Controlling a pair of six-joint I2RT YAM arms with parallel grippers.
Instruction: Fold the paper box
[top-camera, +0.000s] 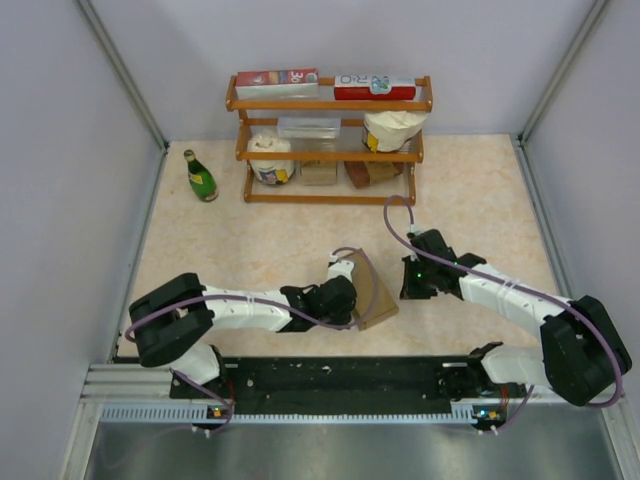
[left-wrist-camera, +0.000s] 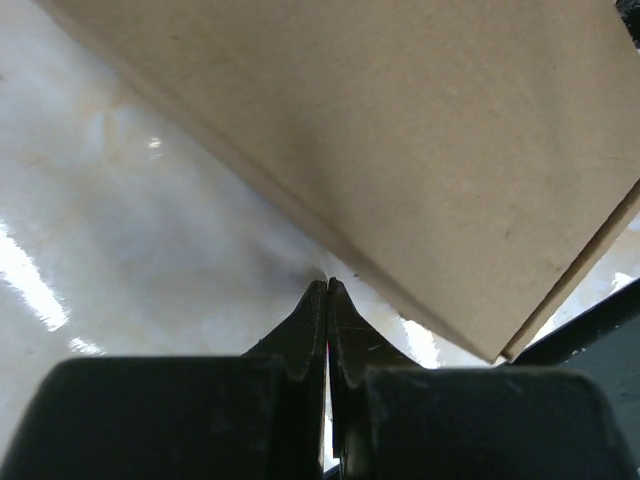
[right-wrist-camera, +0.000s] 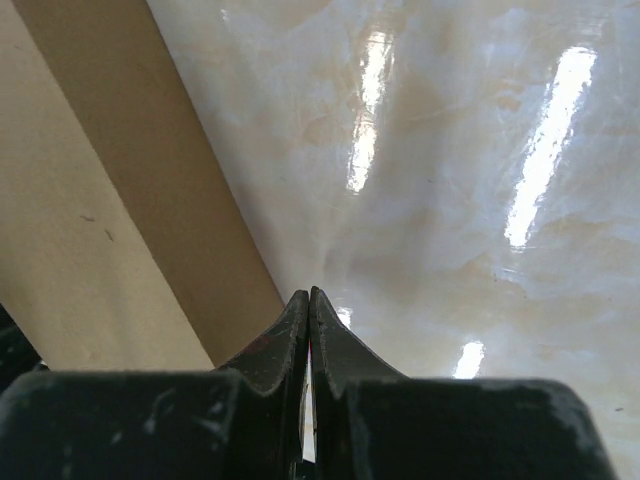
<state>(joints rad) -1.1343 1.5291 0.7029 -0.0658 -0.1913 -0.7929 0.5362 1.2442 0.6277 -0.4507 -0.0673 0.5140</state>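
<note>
My top cam hangs above and behind my bases, looking down the whole table (top-camera: 200, 250) toward the far edge. Wrist cams peek past my left claw (left-wrist-camera: 327, 284) and right claw (right-wrist-camera: 308, 292), super close; all three share the paper box (top-camera: 378, 295).

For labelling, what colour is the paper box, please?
The paper box is plain brown; left wrist view shows best.

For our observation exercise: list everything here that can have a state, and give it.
paper box: folded into box shape, ungripped
left claw: shut, empty, at the box's edge
right claw: shut, empty, beside the box
green bottle: upright
</note>
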